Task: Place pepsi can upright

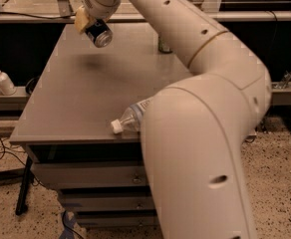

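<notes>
My gripper point(91, 25) is at the upper left, above the far left part of the grey table point(75, 98). It is shut on the pepsi can point(98, 34), a dark-blue can with a silver end rim. The can is tilted, its silver end facing down and towards the camera, and it hangs in the air above the table; its shadow falls on the tabletop below. My large white arm point(200, 108) crosses the right half of the view and hides much of the table.
A clear plastic bottle with a white cap point(128, 121) lies on its side near the table's front edge, partly behind my arm. A green can point(164, 45) stands at the table's far side. A white pump bottle point(1, 78) stands on a ledge at left.
</notes>
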### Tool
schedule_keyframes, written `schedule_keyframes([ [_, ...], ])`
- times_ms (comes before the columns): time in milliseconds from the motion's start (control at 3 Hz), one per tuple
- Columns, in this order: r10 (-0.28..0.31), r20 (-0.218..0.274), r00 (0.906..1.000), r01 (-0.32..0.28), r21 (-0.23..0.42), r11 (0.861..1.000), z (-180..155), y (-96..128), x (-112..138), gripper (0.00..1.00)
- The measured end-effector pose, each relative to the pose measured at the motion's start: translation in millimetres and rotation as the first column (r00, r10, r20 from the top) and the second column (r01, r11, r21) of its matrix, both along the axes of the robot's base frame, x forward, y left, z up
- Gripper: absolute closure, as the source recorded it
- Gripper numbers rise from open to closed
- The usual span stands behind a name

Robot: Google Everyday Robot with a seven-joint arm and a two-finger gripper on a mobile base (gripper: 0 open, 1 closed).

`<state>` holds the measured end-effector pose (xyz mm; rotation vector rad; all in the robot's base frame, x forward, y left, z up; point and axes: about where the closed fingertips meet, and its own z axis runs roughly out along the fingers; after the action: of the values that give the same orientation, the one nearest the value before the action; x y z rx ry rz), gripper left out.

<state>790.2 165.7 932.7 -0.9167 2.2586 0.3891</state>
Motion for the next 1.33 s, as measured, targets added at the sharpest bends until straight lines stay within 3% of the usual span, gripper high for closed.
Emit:
schedule_keyframes([
  [333,0.061,0.027,0.9977,-0.065,0.162,0.985,-2,-6,-23,1.0],
  [667,0.121,0.096,0.988,-0.146,0.33,0.933,-5,-17,-43,1.0],
  [1000,0.108,0.19,0.9757,-0.19,0.488,0.852,14,-41,-42,1.0],
  [1333,0.132,0.3,0.9446,-0.287,0.56,0.777,44,-59,-42,1.0],
])
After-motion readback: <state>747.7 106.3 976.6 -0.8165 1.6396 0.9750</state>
